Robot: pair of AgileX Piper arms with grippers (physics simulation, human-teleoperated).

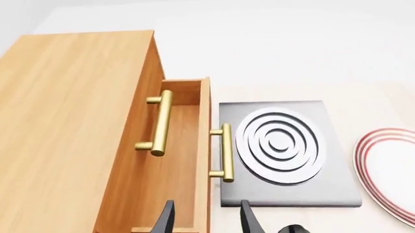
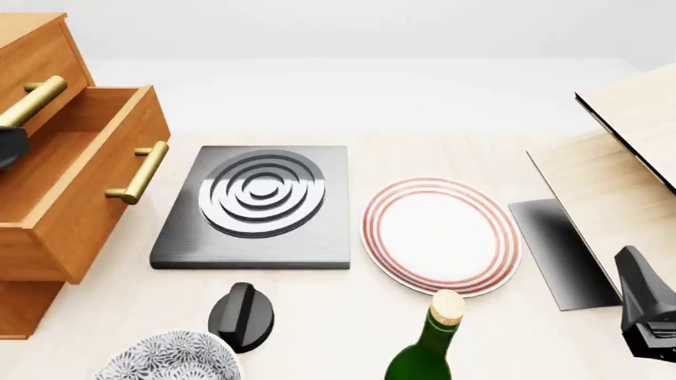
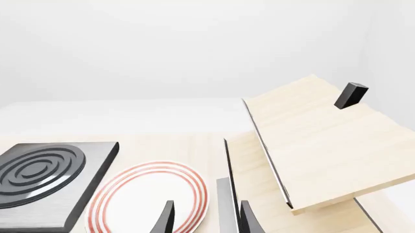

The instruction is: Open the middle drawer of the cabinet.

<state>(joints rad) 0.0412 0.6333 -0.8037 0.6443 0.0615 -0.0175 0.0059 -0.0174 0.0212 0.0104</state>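
1. Left gripper (image 1: 206, 218): jaws are seen parted in the left wrist view, nothing held between them; only the 2 dark fingertips show, near the front edge of the pulled-out drawer.
2. Right gripper (image 3: 206, 217): jaws are seen parted and holding nothing, hanging over the plate's (image 2: 442, 235) edge and the dark sheet (image 2: 560, 253) beside it.
3. The middle drawer (image 2: 74, 186) is seen pulled well out of the cabinet (image 1: 65, 126), its inside exposed; its brass handle (image 2: 138, 172) faces the burner plate.
4. The top drawer's handle (image 2: 32, 100) is seen above it, that drawer shut.
5. A dark square burner plate (image 2: 259, 207) with concentric rings lies on the surface (image 2: 349, 103) just beside the open drawer.
6. The red-ringed white plate lies right of the burner plate, apart from it.
7. A black knob (image 2: 241, 315), a patterned bowl (image 2: 169, 360) and a green bottle (image 2: 428, 348) sit at the near edge.
8. A pale board structure (image 3: 324, 145) stands at the right, tilted.
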